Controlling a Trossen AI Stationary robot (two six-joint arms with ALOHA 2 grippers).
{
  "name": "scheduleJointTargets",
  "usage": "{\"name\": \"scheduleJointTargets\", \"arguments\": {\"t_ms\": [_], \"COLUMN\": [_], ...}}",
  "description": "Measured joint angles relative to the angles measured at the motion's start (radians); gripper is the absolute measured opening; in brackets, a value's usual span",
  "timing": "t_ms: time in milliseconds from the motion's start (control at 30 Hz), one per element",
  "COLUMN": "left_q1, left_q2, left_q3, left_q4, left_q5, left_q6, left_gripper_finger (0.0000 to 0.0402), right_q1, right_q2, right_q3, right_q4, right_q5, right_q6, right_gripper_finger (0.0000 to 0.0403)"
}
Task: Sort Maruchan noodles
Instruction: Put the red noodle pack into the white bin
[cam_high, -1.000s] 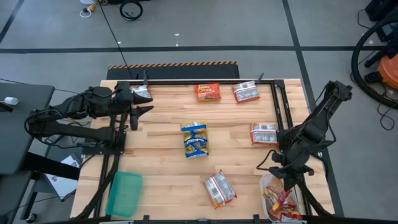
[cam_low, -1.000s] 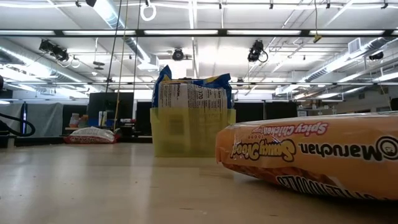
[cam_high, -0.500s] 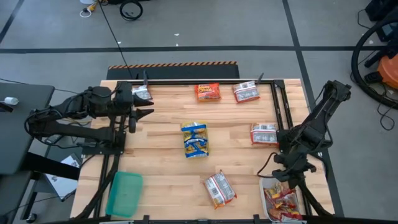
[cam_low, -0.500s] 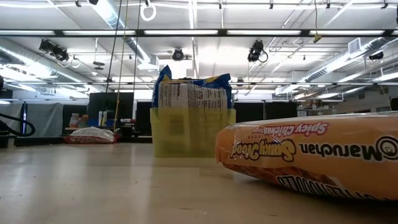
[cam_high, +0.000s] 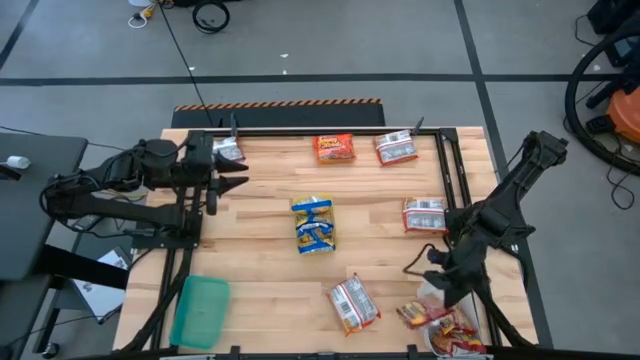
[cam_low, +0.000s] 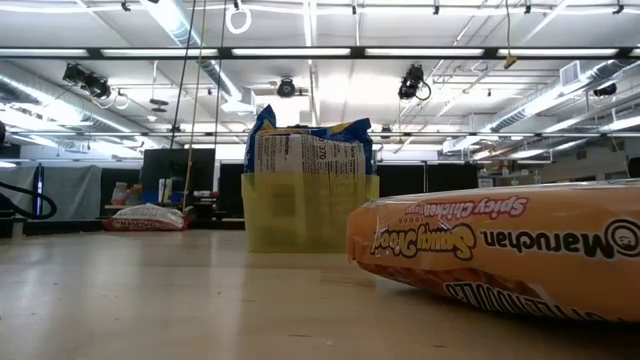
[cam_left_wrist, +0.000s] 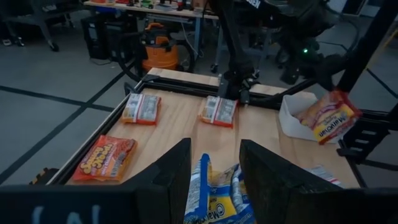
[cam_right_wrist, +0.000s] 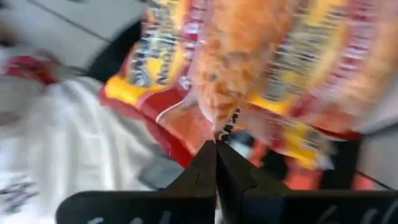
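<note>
Several Maruchan noodle packets lie flat on the wooden table: an orange-red one (cam_high: 334, 148) and silver-white ones (cam_high: 396, 148) (cam_high: 425, 215) (cam_high: 354, 303). Blue-and-yellow ones stand in a yellow tray. My right gripper (cam_high: 432, 292) is at the near right, shut on another orange-red packet (cam_high: 418, 313) beside the white tray (cam_high: 447, 340), which holds more packets. My left gripper (cam_high: 232, 180) hovers open at the far left, nothing between its fingers (cam_left_wrist: 180, 177). It points across the table, with a silver packet (cam_high: 229, 150) just behind it. My right gripper pinches the orange-red packet by an edge (cam_right_wrist: 215, 135), only at its fingertips. The fingers slant downward at it. In the left wrist view the packet (cam_left_wrist: 326, 117) sits tilted above the white tray's wall (cam_left_wrist: 291, 115). Whether its lower end rests on anything I cannot tell.
A green tray (cam_high: 200, 310) lies at the near left corner. A black frame rail (cam_high: 450, 170) runs along the table's right side. In the low view a yellow tray (cam_low: 310, 210) holds blue packets, with an orange packet (cam_low: 500, 250) close to the camera.
My right gripper has moved a little toward the table's left edge and downward, staying shut. The orange-red packet has swung left with it above the white tray and now sticks out past the tray's left rim.
</note>
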Motion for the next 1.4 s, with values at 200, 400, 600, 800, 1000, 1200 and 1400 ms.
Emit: {"name": "scheduleJointTargets", "arguments": {"t_ms": [200, 400, 600, 800, 1000, 1200, 1400], "left_q1": [-0.03, -0.04, -0.04, -0.04, -0.04, -0.04, -0.04], "left_q2": [0.0, 0.0, 0.0, 0.0, 0.0, 0.0, 0.006], "left_q3": [0.0, 0.0, 0.0, 0.0, 0.0, 0.0, 0.0], "left_q4": [0.0, 0.0, -0.001, -0.001, -0.001, -0.001, 0.0], "left_q5": [0.001, 0.0, 0.0, 0.0, 0.0, 0.0, 0.0], "left_q6": [-0.005, -0.008, -0.01, -0.013, -0.015, -0.035, -0.055], "left_gripper_finger": [0.0141, 0.0141, 0.0141, 0.0141, 0.0141, 0.0141, 0.0141], "right_q1": [0.025, 0.04, 0.074, 0.079, 0.078, 0.093, 0.078], "right_q2": [-0.021, -0.035, -0.073, -0.082, -0.078, -0.079, -0.088], "right_q3": [0.0, 0.0, 0.001, -0.02, -0.103, -0.092, -0.052], "right_q4": [0.033, -0.013, -0.005, -0.139, -0.044, -0.028, -0.023], "right_q5": [-0.057, -0.06, -0.097, -0.103, -0.126, -0.399, -0.458], "right_q6": [0.008, 0.011, 0.05, 0.012, 0.051, 0.064, 0.052], "right_gripper_finger": [0.0004, 0.0004, 0.0004, 0.0004, 0.0011, 0.0059, 0.0114]}}
